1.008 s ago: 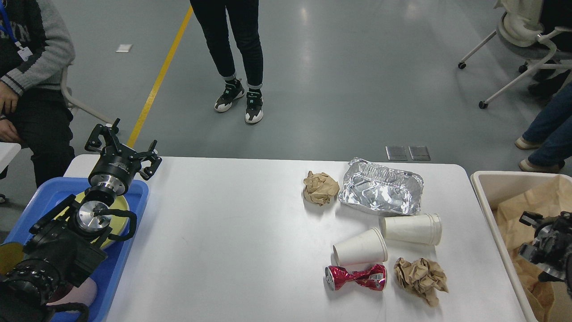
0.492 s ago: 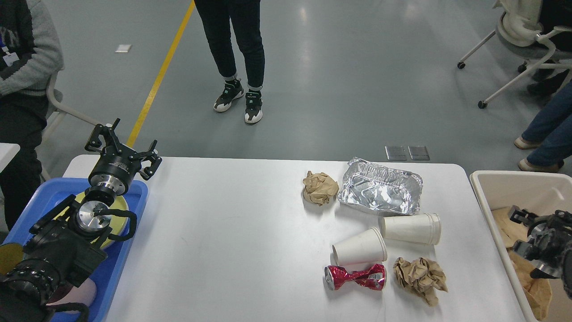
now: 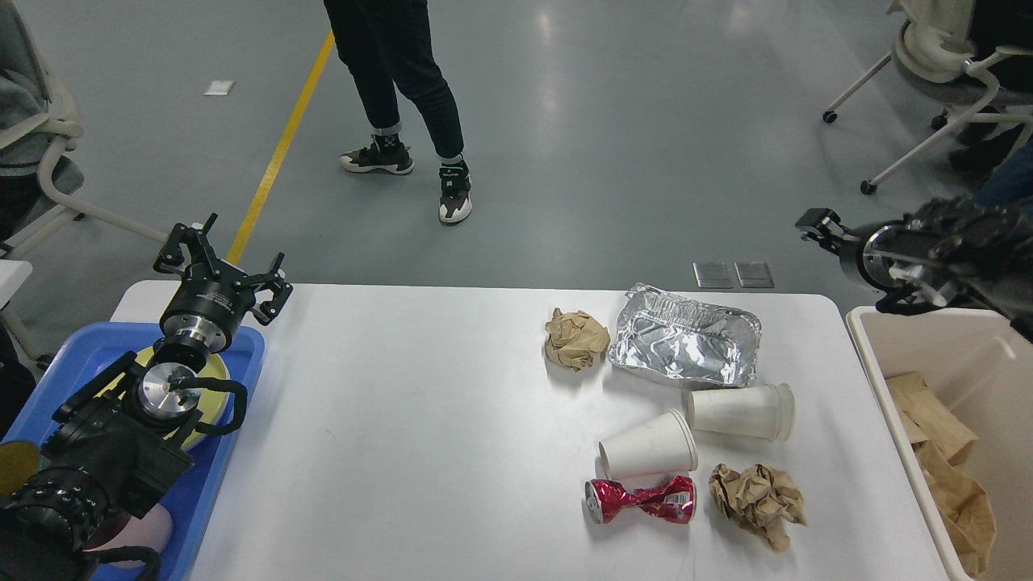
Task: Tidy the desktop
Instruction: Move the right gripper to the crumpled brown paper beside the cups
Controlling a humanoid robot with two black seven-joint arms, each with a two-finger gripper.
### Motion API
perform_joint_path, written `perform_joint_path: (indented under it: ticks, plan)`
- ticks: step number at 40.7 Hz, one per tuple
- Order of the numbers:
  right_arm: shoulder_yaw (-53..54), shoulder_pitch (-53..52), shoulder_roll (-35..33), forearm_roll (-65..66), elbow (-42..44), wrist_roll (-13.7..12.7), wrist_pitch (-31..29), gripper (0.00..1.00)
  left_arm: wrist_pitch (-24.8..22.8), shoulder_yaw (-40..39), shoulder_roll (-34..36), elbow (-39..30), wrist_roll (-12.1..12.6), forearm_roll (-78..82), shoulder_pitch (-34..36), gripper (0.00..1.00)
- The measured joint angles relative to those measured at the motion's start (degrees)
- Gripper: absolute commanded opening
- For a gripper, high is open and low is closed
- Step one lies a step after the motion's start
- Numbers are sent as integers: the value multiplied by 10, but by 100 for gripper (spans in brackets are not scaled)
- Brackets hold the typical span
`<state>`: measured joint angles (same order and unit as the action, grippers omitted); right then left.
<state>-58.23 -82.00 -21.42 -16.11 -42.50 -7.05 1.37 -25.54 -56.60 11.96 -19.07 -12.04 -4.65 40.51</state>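
Smooth white rectangular desktop (image 3: 420,420) fills the middle, bearing a crinkled silver foil tray (image 3: 686,345), two crumpled brown paper balls (image 3: 575,339), two tipped white paper cups (image 3: 648,445) and a crushed red can (image 3: 641,500). Left gripper (image 3: 222,262) hovers spread apart, empty; right gripper (image 3: 815,223): open, empty.

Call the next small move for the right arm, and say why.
Probably swing the right gripper down and left to the crumpled silver foil tray, the nearest litter. It hangs empty above the beige rectangular bin, which already holds brown paper. Two cups, a can and two paper balls also wait on the white desktop.
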Motion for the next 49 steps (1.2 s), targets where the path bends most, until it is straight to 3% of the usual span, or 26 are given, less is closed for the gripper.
perform_joint_path:
  ticks: [2, 7, 16, 19, 31, 39, 49]
  plan:
    - [-3, -70, 2, 43, -44, 0, -80, 100, 0, 0, 0, 0, 0, 0, 0, 98]
    - [-3, -181, 30, 108, -176, 3, -157, 100, 0, 0, 0, 0, 0, 0, 0, 98]
    - [5, -279, 125, 123, -376, 5, -173, 100, 0, 0, 0, 0, 0, 0, 0, 98]
    - [9, -285, 140, 123, -405, 5, -174, 100, 0, 0, 0, 0, 0, 0, 0, 98]
    - [-22, -236, 162, 164, -398, 6, -169, 100, 0, 0, 0, 0, -1, 0, 0, 98]
    - [-91, -184, 113, 241, -365, 5, -166, 100, 0, 0, 0, 0, -1, 0, 0, 98]
    - [-88, -102, 34, 240, -345, 7, -165, 100, -1, 0, 0, 0, -1, 0, 0, 98]
